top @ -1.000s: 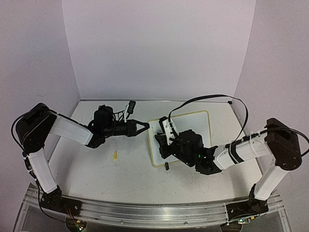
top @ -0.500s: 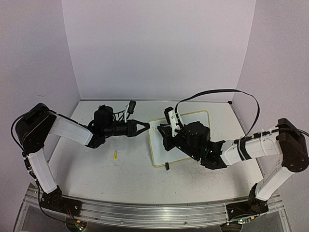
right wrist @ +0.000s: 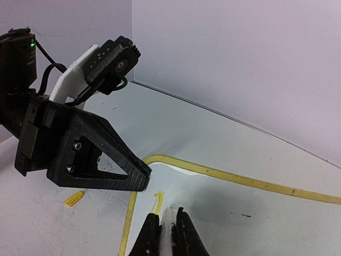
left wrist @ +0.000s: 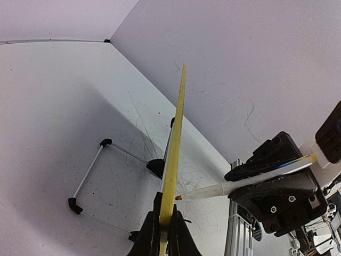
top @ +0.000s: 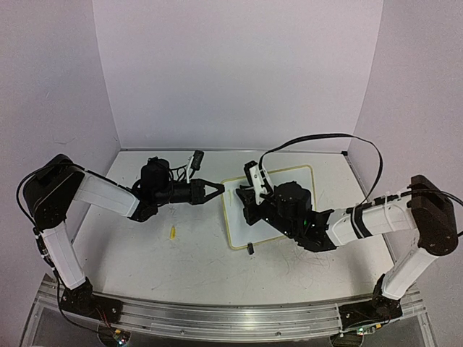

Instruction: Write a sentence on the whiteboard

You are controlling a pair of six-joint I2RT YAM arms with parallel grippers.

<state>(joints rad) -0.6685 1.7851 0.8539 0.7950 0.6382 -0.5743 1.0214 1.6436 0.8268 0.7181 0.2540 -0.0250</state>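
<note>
The whiteboard (top: 304, 184), with its yellow rim, is held level above the table at centre right. My left gripper (top: 221, 189) is shut on its left edge. In the left wrist view the board's rim (left wrist: 177, 138) is seen edge-on between my shut jaws (left wrist: 164, 234). My right gripper (top: 249, 205) hovers over the board's far-left corner, shut on a white marker (right wrist: 169, 234). The marker's tip (left wrist: 179, 197) is at the board's face. Of the sentence, only one short yellow stroke (right wrist: 157, 201) shows, just ahead of the tip.
A small yellow cap (top: 173, 232) lies on the scuffed table left of the board. A black clip foot (top: 249, 249) sits at the board's near edge. A thin wire frame with black corners (left wrist: 88, 173) shows beside the board. White walls enclose the back and sides.
My right arm has risen a little over the board's far-left corner, carrying the marker. The left arm and the board have not moved.
</note>
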